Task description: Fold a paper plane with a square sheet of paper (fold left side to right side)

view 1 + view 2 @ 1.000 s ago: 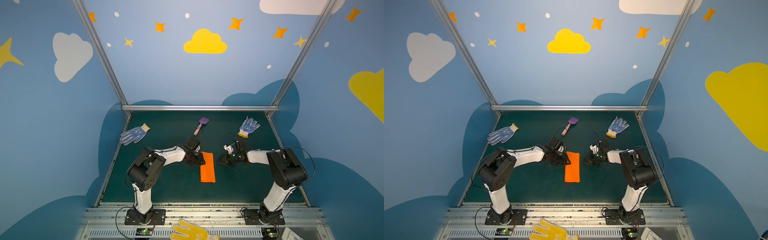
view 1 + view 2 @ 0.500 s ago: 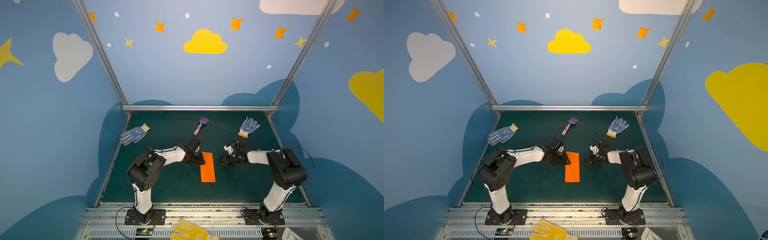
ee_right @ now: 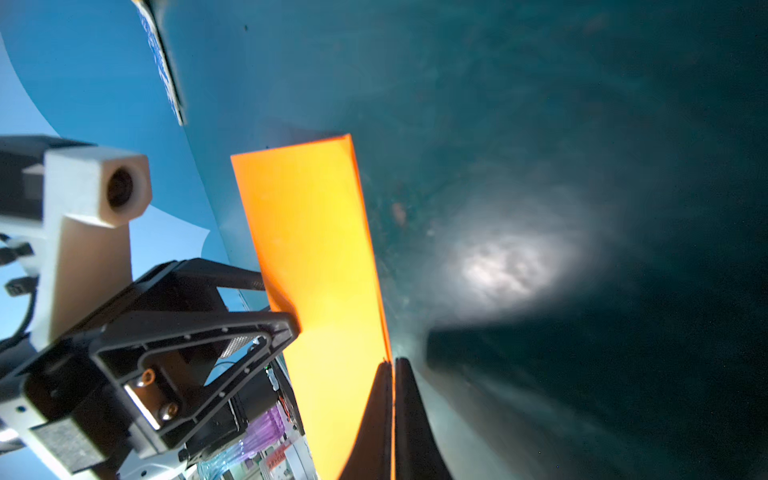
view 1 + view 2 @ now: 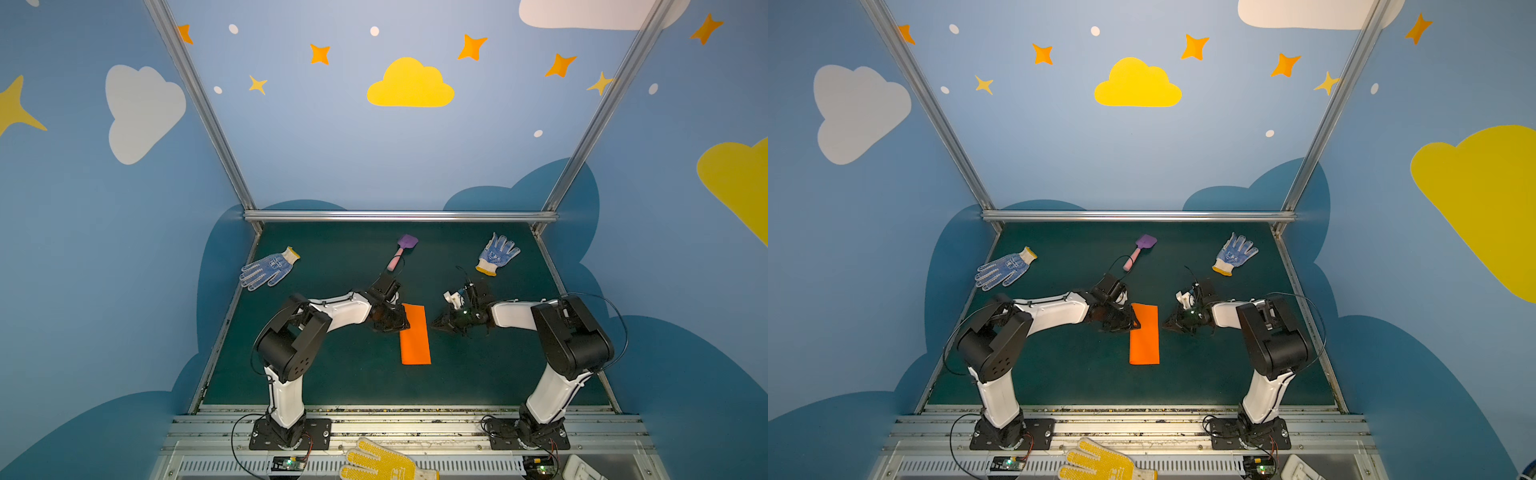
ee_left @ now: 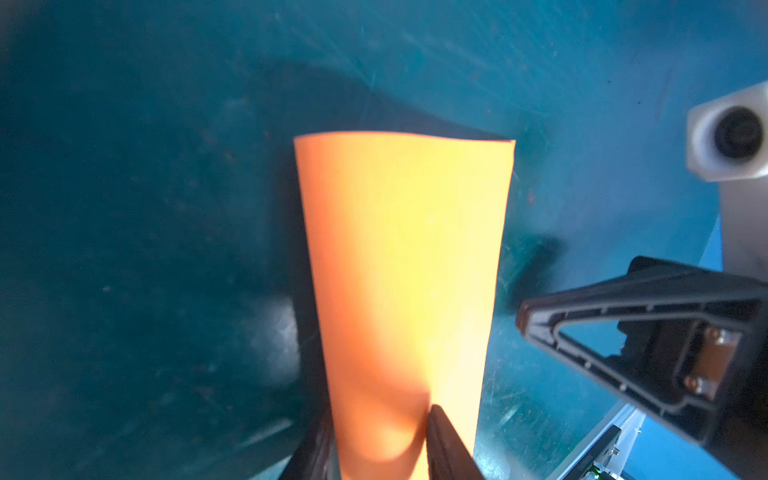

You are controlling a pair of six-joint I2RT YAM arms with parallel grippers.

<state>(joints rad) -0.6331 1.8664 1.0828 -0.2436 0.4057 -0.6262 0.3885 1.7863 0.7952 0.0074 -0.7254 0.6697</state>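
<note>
The square sheet of paper (image 4: 414, 336) (image 4: 1144, 336) lies on the green mat as a bright-orange folded rectangle, long side running front to back. My left gripper (image 4: 400, 322) (image 4: 1133, 324) is low at its left edge near the far end. In the left wrist view the paper (image 5: 403, 249) runs between the left gripper's (image 5: 378, 415) parted fingers, one finger (image 5: 440, 436) resting on top of it. My right gripper (image 4: 434, 325) (image 4: 1165, 326) (image 3: 392, 361) is at the paper's right edge, shut, with a thin orange strip of paper (image 3: 316, 249) between its fingers.
A purple-headed, pink-handled spatula (image 4: 401, 249) lies behind the paper. One blue dotted glove (image 4: 268, 270) sits at the far left and another blue glove (image 4: 496, 253) at the far right. A yellow dotted glove (image 4: 382, 461) lies on the front rail, off the mat.
</note>
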